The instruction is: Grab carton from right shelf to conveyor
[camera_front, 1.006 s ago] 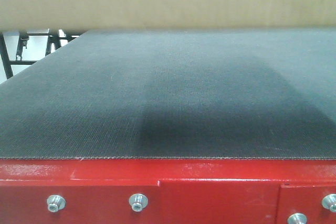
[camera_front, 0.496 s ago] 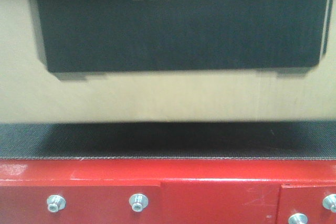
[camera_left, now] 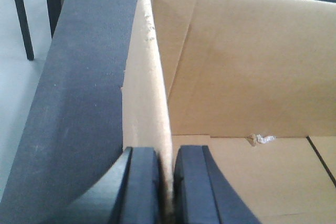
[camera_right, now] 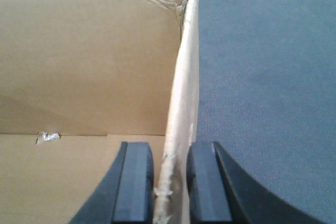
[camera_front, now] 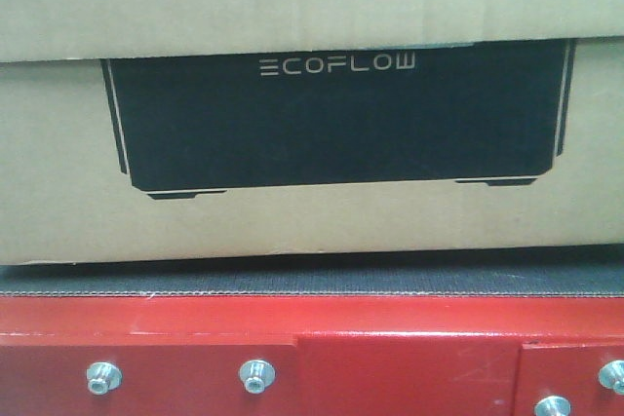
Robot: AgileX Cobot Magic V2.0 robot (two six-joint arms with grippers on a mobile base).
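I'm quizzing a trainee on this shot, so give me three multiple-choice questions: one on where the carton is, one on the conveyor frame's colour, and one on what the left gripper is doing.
1. Where is the carton?
A. At the conveyor, over its black belt
B. On the floor beside it
C. On a steel shelf rail

2. What colour is the conveyor's frame?
A. Blue
B. Red
C. Yellow

3. What is the left gripper doing?
A. Hanging open over the belt
B. Holding a bottle
C. Pinching the carton's side wall

Answers: 1 A, the front view shows its lower edge right along the belt. 2 B, the bolted frame is plainly red. 3 C, its fingers press on either side of the wall.
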